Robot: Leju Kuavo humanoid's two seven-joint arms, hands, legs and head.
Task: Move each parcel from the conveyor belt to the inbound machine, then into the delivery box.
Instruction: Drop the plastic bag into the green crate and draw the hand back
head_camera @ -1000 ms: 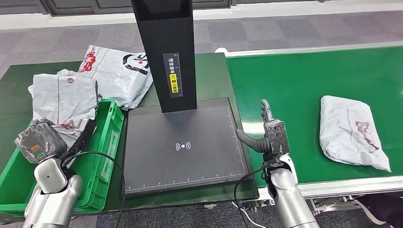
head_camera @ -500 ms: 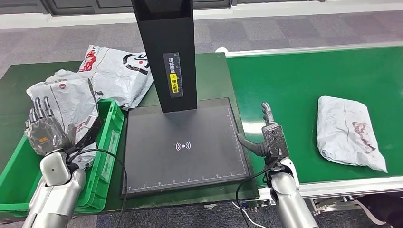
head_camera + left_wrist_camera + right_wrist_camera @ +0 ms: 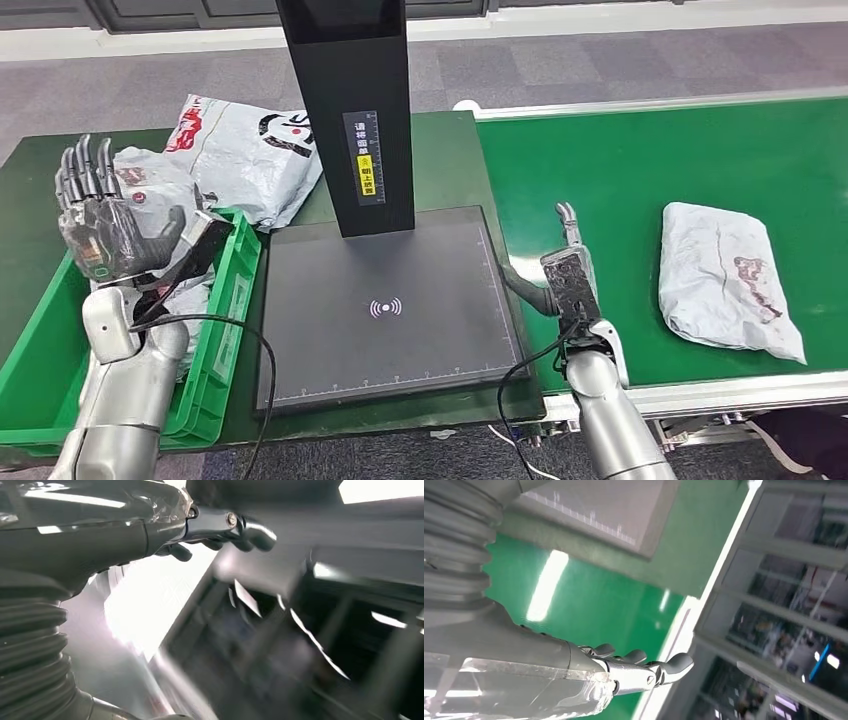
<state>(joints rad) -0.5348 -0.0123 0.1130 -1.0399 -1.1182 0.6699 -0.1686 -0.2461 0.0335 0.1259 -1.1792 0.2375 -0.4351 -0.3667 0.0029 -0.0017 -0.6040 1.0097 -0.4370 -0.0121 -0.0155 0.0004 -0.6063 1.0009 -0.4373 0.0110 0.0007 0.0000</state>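
A crumpled grey parcel (image 3: 727, 280) lies on the green conveyor belt (image 3: 640, 170) at the right. My right hand (image 3: 568, 278) hovers flat and open over the belt's left end, beside the inbound machine's black plate (image 3: 385, 310) and column (image 3: 345, 110); the right wrist view shows the same hand (image 3: 629, 672) empty above the belt (image 3: 589, 600). My left hand (image 3: 105, 228) is raised over the green delivery box (image 3: 228, 300) with fingers spread upward and nothing in them. Just behind it a grey parcel (image 3: 150, 185) rests in the box's far end. The left wrist view is blurred around the hand (image 3: 220, 527).
Another grey parcel with red and black print (image 3: 250, 150) lies on the dark green table behind the box. A black cable (image 3: 240, 340) loops from my left arm over the box's rim. The belt's white front rail (image 3: 740, 390) runs at the lower right.
My left hand has risen from low in the box and its curled fingers have spread open. The parcel on the belt has drifted slightly left. My right hand edged forward.
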